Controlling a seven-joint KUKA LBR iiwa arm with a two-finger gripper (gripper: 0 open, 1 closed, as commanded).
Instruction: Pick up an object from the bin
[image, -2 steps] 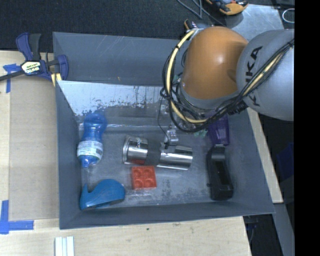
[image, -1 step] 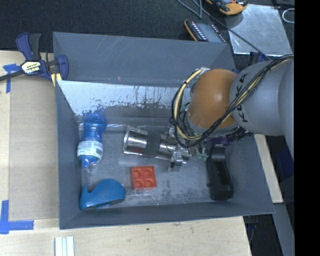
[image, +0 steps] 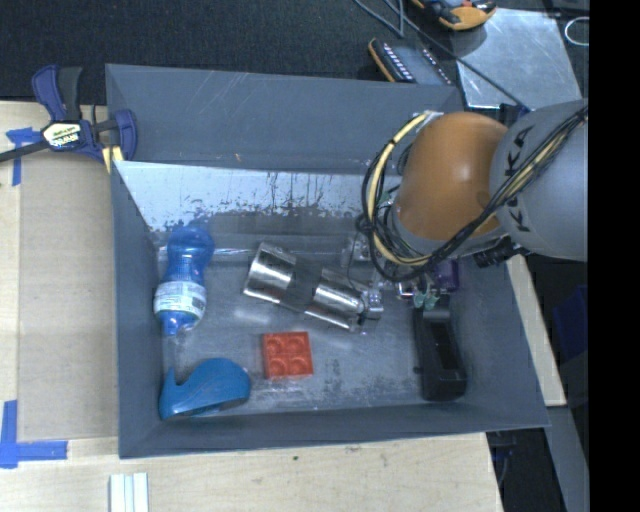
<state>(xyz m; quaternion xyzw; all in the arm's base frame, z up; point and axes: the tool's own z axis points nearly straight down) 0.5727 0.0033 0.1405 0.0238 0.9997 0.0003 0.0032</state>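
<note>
My gripper (image: 367, 294) is low in the bin's middle, right of centre, beneath the arm's orange cover. It sits at the right end of a shiny metal cylinder (image: 275, 276) with a black band round its middle, which lies slanted across the bin floor. Whether it touches the cylinder is hidden from me. Just below and to the left lies a flat red studded brick (image: 287, 355). A black oblong block (image: 438, 358) lies to the lower right of the gripper, near the bin's right wall.
A blue bottle with a whitish label (image: 182, 283) lies along the left wall. Below it, in the front left corner, rests a rounded blue plastic piece (image: 205, 387). The arm and its cables cover the bin's back right part.
</note>
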